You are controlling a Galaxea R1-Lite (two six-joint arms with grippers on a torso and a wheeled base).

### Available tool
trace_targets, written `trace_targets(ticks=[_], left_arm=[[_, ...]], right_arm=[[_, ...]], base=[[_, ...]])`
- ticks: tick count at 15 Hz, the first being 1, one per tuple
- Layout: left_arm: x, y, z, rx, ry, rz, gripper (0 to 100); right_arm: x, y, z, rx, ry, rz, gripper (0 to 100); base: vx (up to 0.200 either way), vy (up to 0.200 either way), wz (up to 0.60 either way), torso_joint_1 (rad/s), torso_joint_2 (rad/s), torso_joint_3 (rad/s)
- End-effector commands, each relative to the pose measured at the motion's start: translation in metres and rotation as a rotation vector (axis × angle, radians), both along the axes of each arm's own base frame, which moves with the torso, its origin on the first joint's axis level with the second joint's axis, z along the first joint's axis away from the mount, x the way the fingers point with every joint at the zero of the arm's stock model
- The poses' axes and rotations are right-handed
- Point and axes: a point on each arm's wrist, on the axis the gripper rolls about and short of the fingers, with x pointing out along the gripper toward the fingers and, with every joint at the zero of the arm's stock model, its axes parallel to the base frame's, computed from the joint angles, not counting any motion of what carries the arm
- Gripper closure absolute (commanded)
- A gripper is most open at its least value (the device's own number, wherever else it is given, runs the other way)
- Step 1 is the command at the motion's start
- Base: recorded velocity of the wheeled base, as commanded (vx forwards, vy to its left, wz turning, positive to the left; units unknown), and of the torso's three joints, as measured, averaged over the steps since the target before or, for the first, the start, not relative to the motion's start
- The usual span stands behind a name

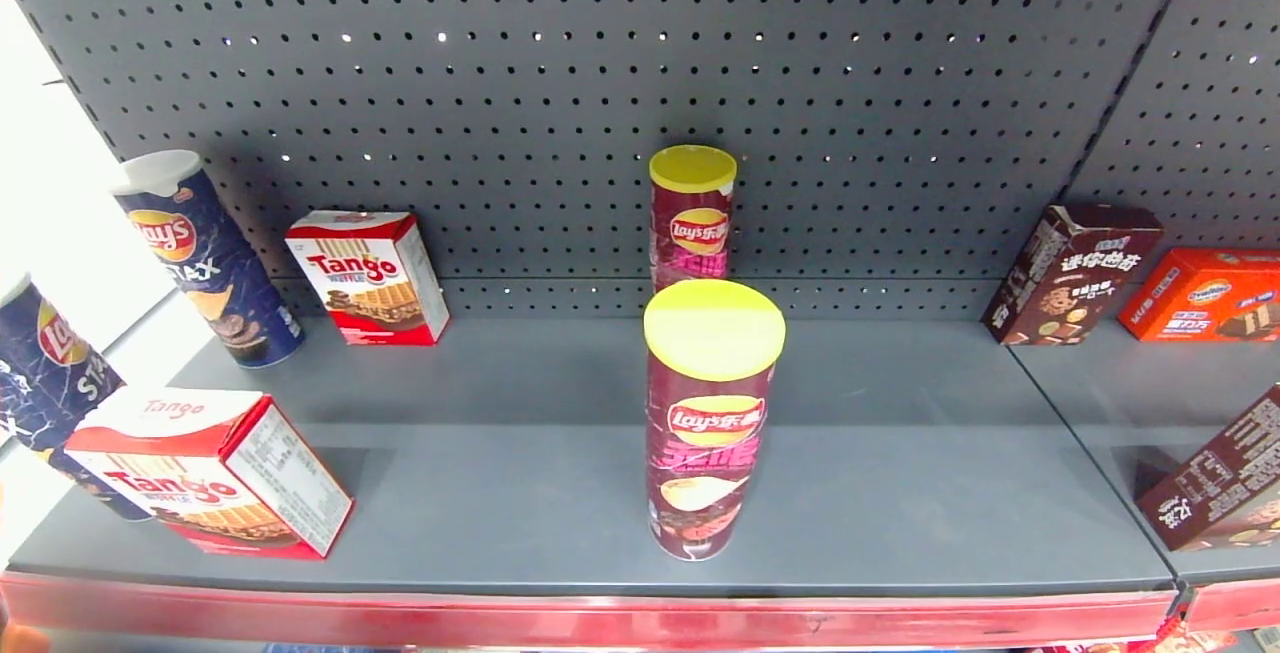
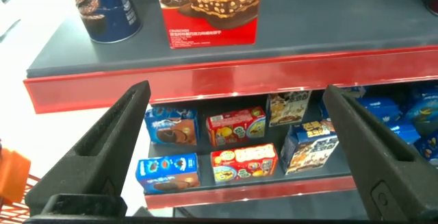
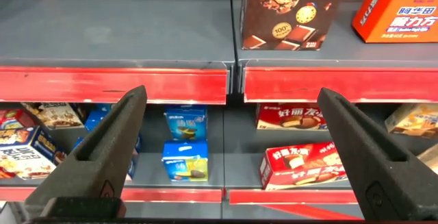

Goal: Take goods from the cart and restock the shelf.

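Shelf [image 1: 500, 493] partly stocked: near can [image 1: 712, 413] stands upright mid-shelf before far can [image 1: 692, 213], with boxes [image 1: 368, 278] to left and right. Left gripper [image 2: 236, 90] and right gripper [image 3: 231, 92] hang spread and empty before the red edge [image 2: 205, 80]. Judged between loads; wide gaps remain to fill.

Cut off by the head view's left edge: dark blue cylindrical chip can [image 1: 45, 363], base also hidden behind the red-and-white cardboard wafer box [image 1: 210, 478] in front. Lower half of the rear maroon chip can with yellow lid [image 1: 690, 218] hidden behind the front maroon can [image 1: 710, 423]. Clipped at the right edge: orange carton [image 1: 1205, 295] and dark brown chocolate box [image 1: 1225, 483]. In the right wrist view, brown cookie box [image 3: 291, 11] cropped by the picture's edge, upper part unseen.
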Motion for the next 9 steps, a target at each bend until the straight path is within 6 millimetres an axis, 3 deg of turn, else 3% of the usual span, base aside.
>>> trace_targets(ticks=[1,9], left_arm=[[0.0,0.0,0.0,0.0,0.0,0.0,0],[0.0,0.0,0.0,0.0,0.0,0.0,0]], right_arm=[[0.0001,0.0,0.0001,-0.003,0.001,0.0,0],[0.0001,0.0,0.0001,-0.004,0.001,0.0,0]], base=[[0.0,0.0,0.0,0.0,0.0,0.0],[0.0,0.0,0.0,0.0,0.0,0.0]])
